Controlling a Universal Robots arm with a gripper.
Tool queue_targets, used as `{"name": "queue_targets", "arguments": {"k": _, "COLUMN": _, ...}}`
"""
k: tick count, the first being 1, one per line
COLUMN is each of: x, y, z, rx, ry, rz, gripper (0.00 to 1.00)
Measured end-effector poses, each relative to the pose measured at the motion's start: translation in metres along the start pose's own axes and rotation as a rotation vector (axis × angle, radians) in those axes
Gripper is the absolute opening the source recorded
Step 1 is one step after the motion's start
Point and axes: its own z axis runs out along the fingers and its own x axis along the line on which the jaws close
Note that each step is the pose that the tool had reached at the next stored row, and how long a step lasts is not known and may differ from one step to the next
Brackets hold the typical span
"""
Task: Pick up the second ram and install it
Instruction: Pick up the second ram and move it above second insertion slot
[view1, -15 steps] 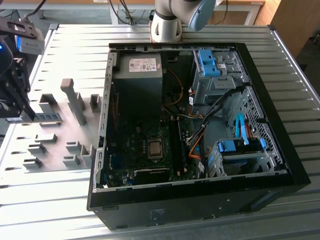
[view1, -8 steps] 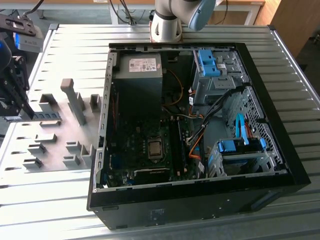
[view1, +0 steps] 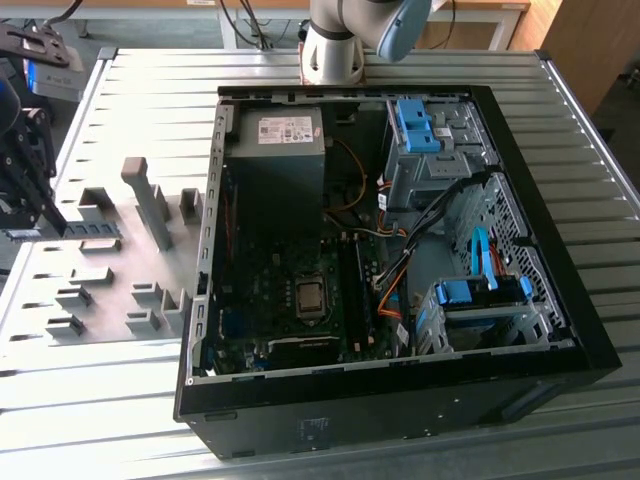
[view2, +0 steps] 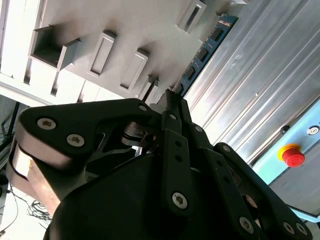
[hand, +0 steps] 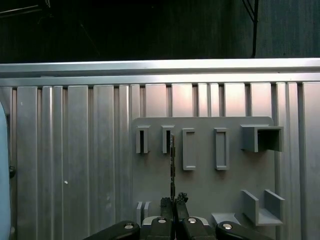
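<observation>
The gripper (hand: 173, 201) is pinched tight near the middle of the thin blue circuit-board ram stick (view2: 200, 56) jutting out ahead, and that end-only hold could let it twist or slip.

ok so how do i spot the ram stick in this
Start at the open computer case, then go to the grey fixture plate on the exterior view's left. Over its edge the gripper pinches the second ram: a thin blue stick with black chips, unlike the grey blocks.

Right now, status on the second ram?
End effector shut on second ram, over grey fixture plate. Open computer case stands apart. Nothing seen in the way.
</observation>
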Motion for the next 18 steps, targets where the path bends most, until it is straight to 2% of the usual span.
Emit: {"name": "queue_targets", "arguments": {"k": 18, "x": 0.0001, "y": 0.0001, "z": -0.0128, "rx": 0.0, "ry": 0.0, "rz": 0.0, "gripper": 0.14}}
